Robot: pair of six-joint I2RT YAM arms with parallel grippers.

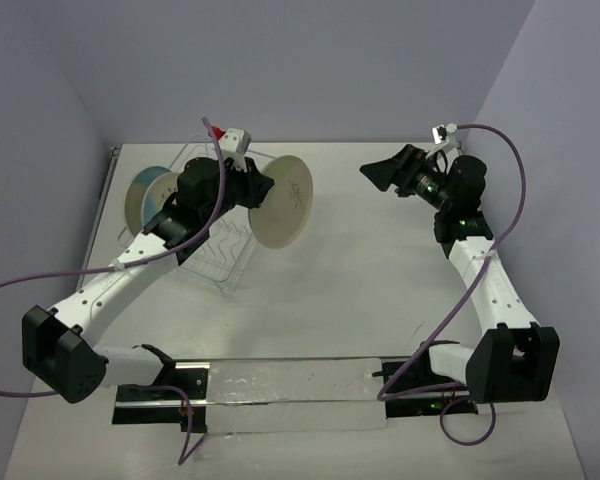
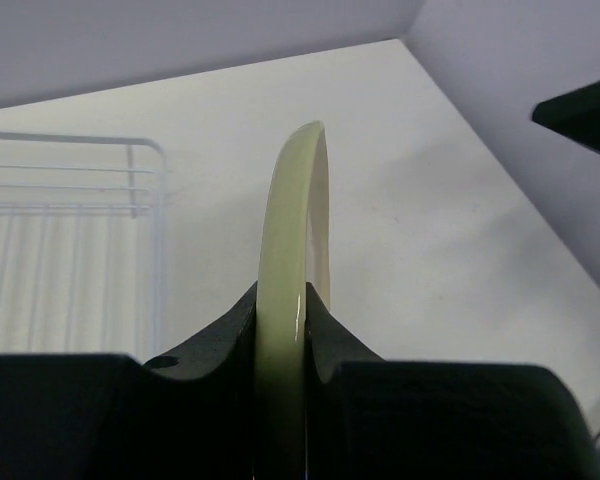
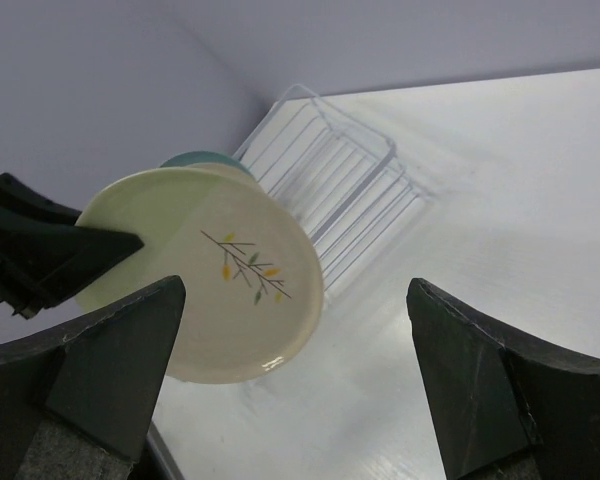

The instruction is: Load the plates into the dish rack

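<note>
Bolted at the near edge, the left arm (image 1: 110, 285) reaches up and away over the pale surface (image 1: 360, 290). Far left on that surface stands the rectangular dish rack of thin silvery-white wire (image 1: 220, 265). In its left end, round cream plates with light-blue segments (image 1: 143, 197) stand on edge. They overlap, so I cannot count them for certain. The rest of the rack holds nothing.

By the rack's right side, the left pincer (image 1: 258, 192) is clenched on the rim of a round cream plate with a pale-green segment and a dark twig drawing (image 1: 285, 205). It holds this plate upright in the air, outside the rack's slots. Well to the right, the right pincer (image 1: 380, 172) hangs released, its black fingers (image 3: 90, 370) spread wide, with nothing between them.
</note>
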